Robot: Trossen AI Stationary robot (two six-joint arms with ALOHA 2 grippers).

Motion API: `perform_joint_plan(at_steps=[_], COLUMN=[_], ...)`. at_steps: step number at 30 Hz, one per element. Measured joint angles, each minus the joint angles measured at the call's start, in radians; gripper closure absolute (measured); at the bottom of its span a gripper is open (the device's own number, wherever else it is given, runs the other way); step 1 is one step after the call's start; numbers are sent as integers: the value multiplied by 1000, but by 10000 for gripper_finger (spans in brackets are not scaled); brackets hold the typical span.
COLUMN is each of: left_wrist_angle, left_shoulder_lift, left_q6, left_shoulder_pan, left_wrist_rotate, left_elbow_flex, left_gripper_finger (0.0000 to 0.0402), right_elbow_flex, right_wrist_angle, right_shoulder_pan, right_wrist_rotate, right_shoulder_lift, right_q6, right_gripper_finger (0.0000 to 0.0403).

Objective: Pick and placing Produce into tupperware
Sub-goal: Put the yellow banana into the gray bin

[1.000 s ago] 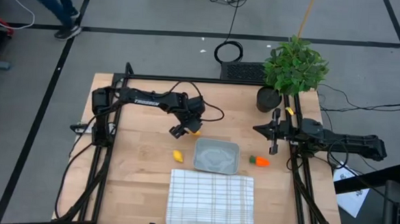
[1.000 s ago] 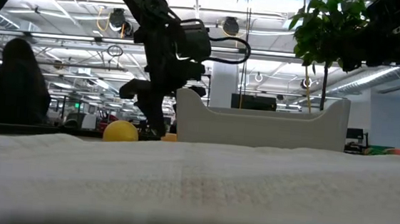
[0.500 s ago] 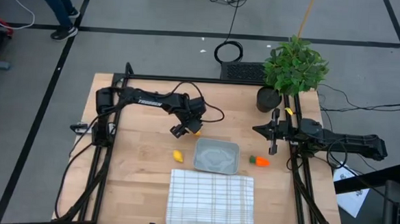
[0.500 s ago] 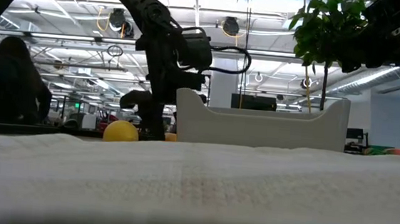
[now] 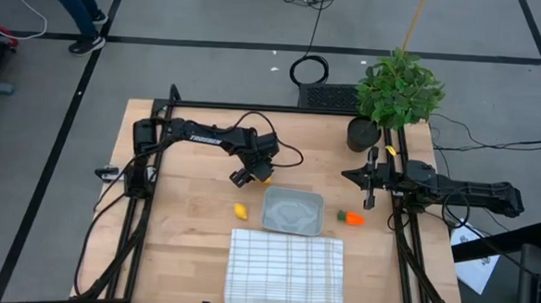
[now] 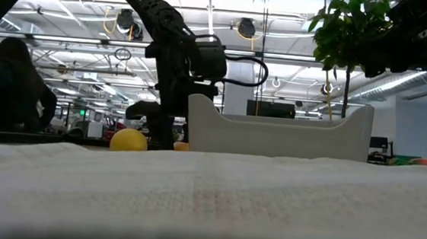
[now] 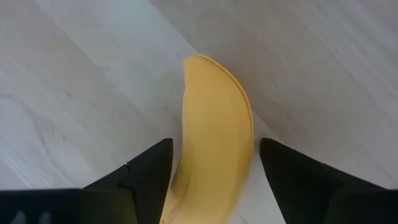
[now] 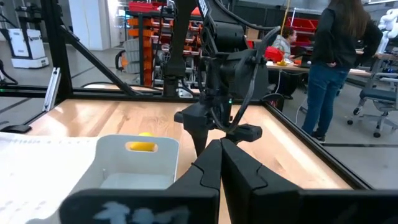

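A yellow banana (image 7: 214, 140), yellow lemon (image 5: 241, 209), orange green-topped carrot (image 5: 350, 218), translucent grey tub (image 5: 292, 212) and white grid-patterned cloth (image 5: 286, 271) are seen on pale wood.

Three pieces of toy produce are out: one banana (image 7: 214, 143), one round yellow lemon (image 5: 241, 209) and one carrot (image 5: 351, 218). There is one grey tub (image 5: 292, 211), one white checked cloth (image 5: 286, 271) and one potted plant (image 5: 396, 91), all on one wooden bench (image 5: 183, 230). Two robot arms are at the bench, a left arm (image 5: 206, 136) and a right arm (image 5: 463, 192). In the room behind, at least one person (image 8: 339, 62) stands.
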Motion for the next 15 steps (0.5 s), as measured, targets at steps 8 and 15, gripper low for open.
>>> perform_joint_plan(at_steps=[8,15], left_wrist_angle=[-5,-13], left_shoulder_lift=[0,1], left_q6=[-1,-5], left_shoulder_pan=[-1,-1], left_wrist_rotate=[-1,-7], left_elbow_flex=[-2,-2], left_gripper_finger=[198,248], right_elbow_flex=[0,0], right_wrist_angle=[0,0], right_shoulder_pan=[0,0], right_wrist_rotate=[0,0], right_shoulder_lift=[0,0], right_q6=[0,0], right_gripper_finger=[403,403])
